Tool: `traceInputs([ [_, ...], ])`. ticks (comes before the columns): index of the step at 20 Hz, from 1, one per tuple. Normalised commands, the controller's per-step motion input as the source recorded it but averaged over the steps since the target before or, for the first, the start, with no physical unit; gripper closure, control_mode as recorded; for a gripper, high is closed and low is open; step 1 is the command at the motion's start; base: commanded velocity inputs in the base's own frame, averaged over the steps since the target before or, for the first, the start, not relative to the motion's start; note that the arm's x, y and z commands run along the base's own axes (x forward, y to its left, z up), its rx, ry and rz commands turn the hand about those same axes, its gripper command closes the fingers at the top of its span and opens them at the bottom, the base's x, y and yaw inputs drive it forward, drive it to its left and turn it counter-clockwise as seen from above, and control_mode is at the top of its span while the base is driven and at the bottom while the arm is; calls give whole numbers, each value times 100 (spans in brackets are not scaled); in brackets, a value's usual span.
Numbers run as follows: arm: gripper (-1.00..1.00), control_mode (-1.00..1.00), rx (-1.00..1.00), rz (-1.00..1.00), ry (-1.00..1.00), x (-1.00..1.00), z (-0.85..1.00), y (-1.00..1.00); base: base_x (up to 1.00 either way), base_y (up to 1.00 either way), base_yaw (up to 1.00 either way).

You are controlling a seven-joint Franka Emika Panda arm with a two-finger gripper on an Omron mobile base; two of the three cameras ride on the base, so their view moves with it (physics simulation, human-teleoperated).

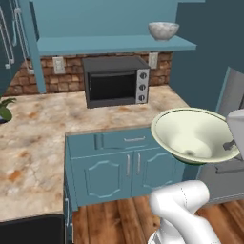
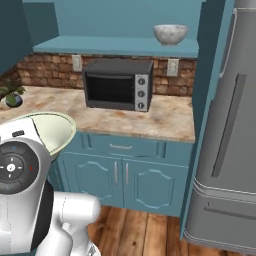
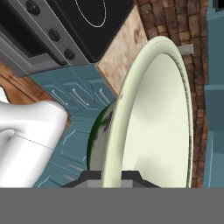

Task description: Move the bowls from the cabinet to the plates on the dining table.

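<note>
The grey refrigerator [image 2: 225,145] fills the right side of the right base view, standing just beside a tall teal panel. To its left runs the surface [image 1: 43,128], a beige marbled stone top blotched rust-orange, carried on low teal units [image 2: 125,175] with a drawer and two arched doors with silver handles. Behind it rises a brick backsplash [image 2: 50,70] bearing two pale wall sockets. A dark toaster oven [image 1: 116,81] with three silver knobs stands on the surface against the bricks. Above it hangs the teal shelf [image 1: 114,45] of the cabinet [image 2: 115,20]. The pale yellow-green bowl [image 1: 190,136] is held in the air, roughly upright, in front of the low units and above the wooden floor [image 1: 119,219]; the hand [image 3: 111,175] is clamped on its rim, one finger on each side of the wall, as the hand view shows. The grey-white marbled bowl [image 1: 163,30] sits upright on the shelf, near its right end. A small potted plant [image 2: 12,95] stands at the far left of the surface.
</note>
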Motion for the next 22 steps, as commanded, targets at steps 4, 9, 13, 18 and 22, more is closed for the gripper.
traceInputs([
  [4, 100, 100, 0, 0, 0, 0, 0, 0, -40, -18, 0],
  [9, 100, 100, 0, 0, 0, 0, 0, 0, -25, -19, -4],
  [13, 100, 100, 0, 0, 0, 0, 0, 0, -1, -24, -6],
  [18, 100, 100, 0, 0, 0, 0, 0, 0, 0, -25, -15],
  [22, 100, 100, 0, 0, 0, 0, 0, 0, 8, -31, -22],
])
